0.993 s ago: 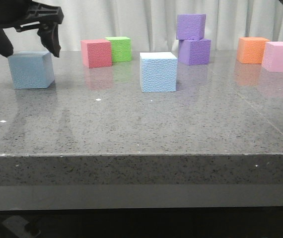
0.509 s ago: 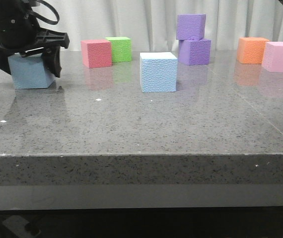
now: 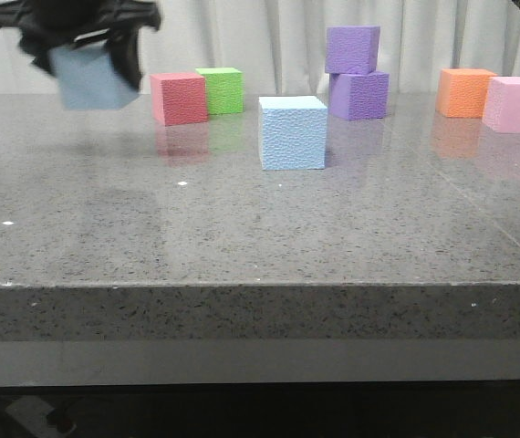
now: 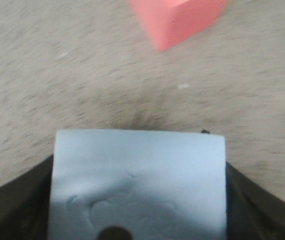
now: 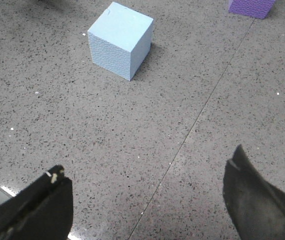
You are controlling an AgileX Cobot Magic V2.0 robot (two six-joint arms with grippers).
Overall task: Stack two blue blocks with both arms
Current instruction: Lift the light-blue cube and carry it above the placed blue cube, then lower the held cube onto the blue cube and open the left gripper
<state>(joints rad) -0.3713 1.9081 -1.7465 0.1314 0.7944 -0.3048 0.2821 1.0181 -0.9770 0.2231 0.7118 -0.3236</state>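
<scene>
While left end effector [image 3: 85,55] grips blue block [image 3: 91,78] aloft (blurred, seemingly tilted), right end effector [image 5: 147,200] gapes wide.

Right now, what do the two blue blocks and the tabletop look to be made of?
Both blue blocks, held and resting, look like matte foam: pebbled faces, dents under the left gripper. The table looks like polished speckled stone, mirroring the cubes.
</scene>
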